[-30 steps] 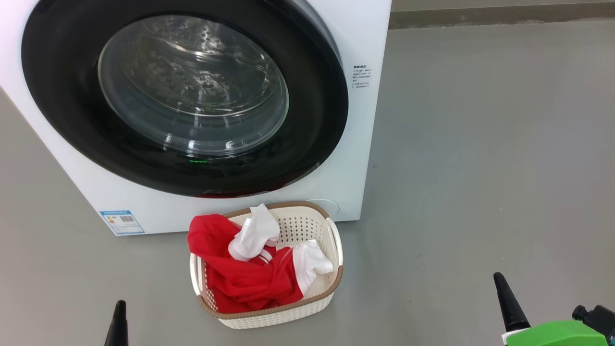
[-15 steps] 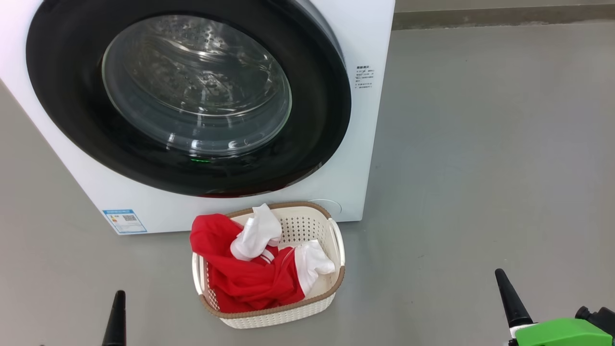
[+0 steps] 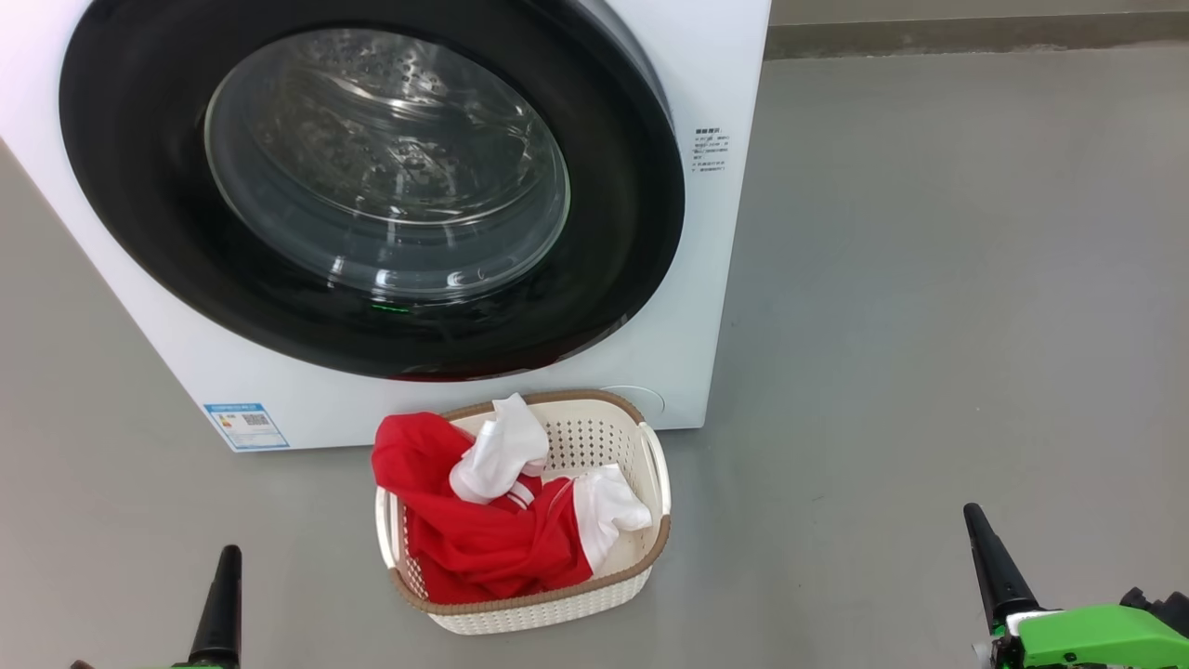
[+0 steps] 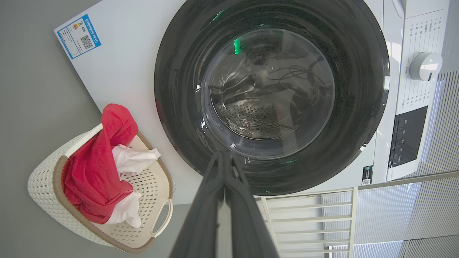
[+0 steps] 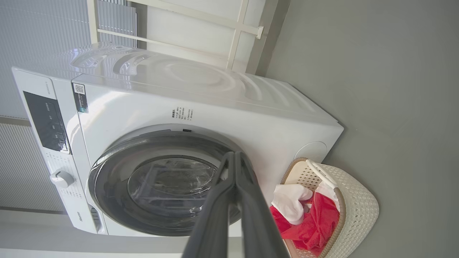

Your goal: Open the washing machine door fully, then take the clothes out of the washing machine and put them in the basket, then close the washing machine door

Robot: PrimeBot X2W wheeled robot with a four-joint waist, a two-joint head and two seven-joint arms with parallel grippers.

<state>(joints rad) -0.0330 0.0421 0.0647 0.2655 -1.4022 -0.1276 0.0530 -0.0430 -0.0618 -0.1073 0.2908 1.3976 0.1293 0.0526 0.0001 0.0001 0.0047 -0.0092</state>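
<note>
Washing machine door sat shut, flush on the washing machine front (nothing red visible through the glass). Basket stood just in front of the machine, below the door, with the clothes heaped inside. Left gripper and right gripper each had fingers pressed together, empty, well back from the machine. I judged all three steps done. Next move, if any: a light push on the door rim to confirm the latch, with no grasp needed.
</note>
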